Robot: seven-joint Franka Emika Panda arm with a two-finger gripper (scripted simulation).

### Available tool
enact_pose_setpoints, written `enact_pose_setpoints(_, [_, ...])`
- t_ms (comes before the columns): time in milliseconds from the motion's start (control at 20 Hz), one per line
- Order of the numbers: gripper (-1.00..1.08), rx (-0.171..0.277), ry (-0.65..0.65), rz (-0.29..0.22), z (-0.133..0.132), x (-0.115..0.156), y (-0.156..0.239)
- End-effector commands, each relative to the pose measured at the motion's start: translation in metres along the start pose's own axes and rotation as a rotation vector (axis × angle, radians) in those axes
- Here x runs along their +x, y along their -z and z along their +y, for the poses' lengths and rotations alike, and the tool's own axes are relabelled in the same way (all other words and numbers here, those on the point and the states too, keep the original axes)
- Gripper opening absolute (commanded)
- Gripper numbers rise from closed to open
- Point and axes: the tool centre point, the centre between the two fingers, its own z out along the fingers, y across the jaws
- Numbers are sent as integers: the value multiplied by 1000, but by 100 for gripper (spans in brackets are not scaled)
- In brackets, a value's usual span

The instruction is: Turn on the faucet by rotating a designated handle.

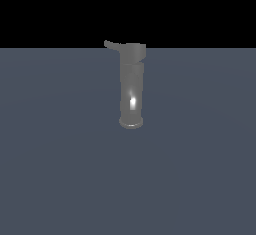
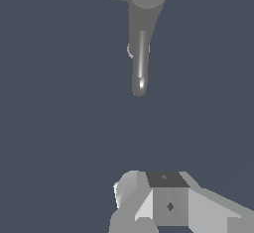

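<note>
Dark blue-grey floor, black backdrop. Tall grey metallic cylinder faucet (image 1: 132, 86) upright mid-scene; short thin grey lever handle (image 1: 113, 44) juts from cap toward exterior view's left. White gripper (image 2: 149, 202) well apart, closure indiscernible. Risk: handle small; misaligned approach could strike body or slip off.

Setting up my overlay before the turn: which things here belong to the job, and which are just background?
Job:
- faucet, upright grey cylinder
- handle, thin lever jutting from the top cap toward the exterior view's left
- gripper, seen only in the wrist view, apart from the faucet; whether open or shut is unclear

Background:
- blue-grey floor; nothing else seen lying about
</note>
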Motion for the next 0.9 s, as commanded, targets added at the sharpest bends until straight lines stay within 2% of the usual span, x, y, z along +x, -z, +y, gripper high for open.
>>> enact_pose_setpoints(0, [-100, 0, 0, 0, 0, 0, 0])
enact_pose_setpoints(500, [-100, 39, -38, -35, -3, 1, -11])
enact_pose_setpoints(850, [-100, 35, -51, -34, -3, 4, -10])
